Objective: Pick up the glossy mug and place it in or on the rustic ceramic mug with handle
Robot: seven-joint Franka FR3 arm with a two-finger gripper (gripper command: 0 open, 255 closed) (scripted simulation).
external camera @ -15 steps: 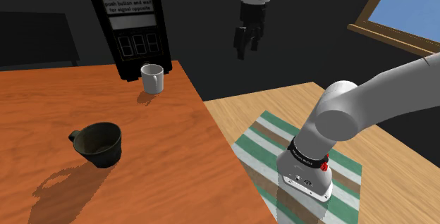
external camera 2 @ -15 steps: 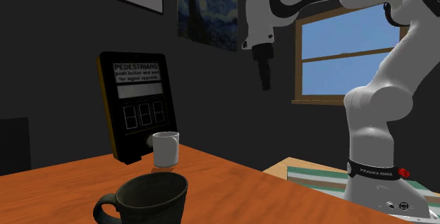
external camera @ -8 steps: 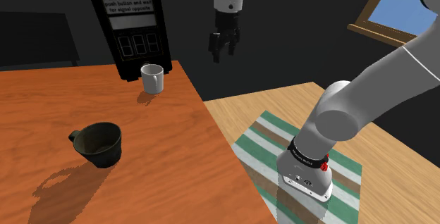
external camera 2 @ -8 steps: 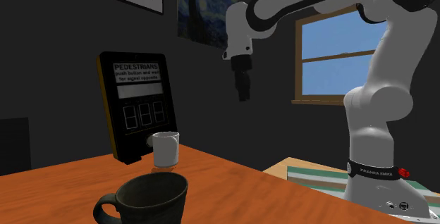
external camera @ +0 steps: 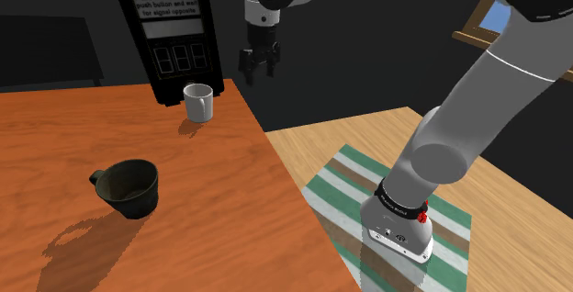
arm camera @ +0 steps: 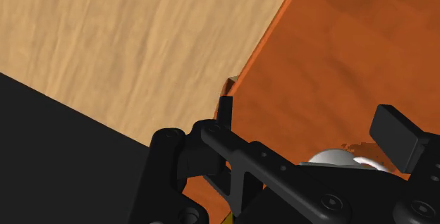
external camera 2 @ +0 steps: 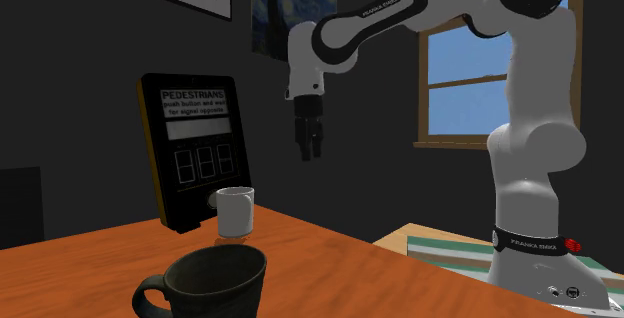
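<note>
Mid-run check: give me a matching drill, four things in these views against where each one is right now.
Things:
1. small white glossy mug
2. dark rustic mug with handle
3. black pedestrian signal box
4. black two-finger pincer

Places:
A. in the air, open, empty
B. upright at the far edge of the orange-brown table
C. close in front of the signal box
D. alone nearer the shoulder camera, on the shoulder view's left

Pairs: 1-C, 2-D, 3-B, 4-A.

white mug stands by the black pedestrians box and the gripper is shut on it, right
No. The white mug stands by the black pedestrians box, but the gripper hangs open in the air, clear of it, as the second exterior view shows.
</note>
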